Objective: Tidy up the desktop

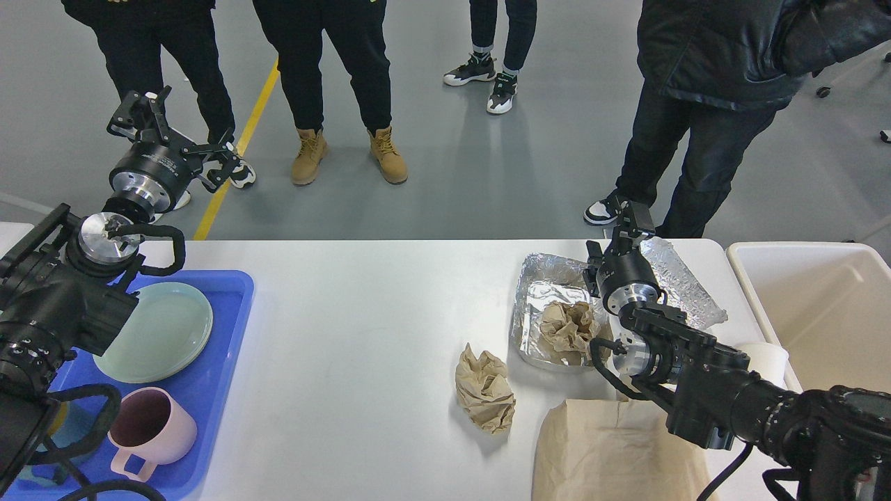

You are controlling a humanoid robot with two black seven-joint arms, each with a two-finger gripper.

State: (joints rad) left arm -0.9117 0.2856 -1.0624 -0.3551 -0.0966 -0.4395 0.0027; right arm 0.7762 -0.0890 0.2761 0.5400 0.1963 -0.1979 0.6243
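Note:
The white desktop (362,334) fills the middle of the view. A crumpled brown paper ball (485,390) lies on it. Right of it is a foil tray (536,292) holding another crumpled paper (567,327). My right gripper (631,221) is at the tray's far right corner, next to a crumpled foil sheet (686,285); it is wide open, its two fingers spread apart. My left gripper (170,132) is open and empty, raised beyond the desktop's far left edge.
A blue tray (223,334) at the left holds a green plate (156,330) and a pink mug (150,424). A brown paper bag (612,452) lies at the front right beside a white roll (769,358). A cream bin (828,313) stands at the right. People stand behind.

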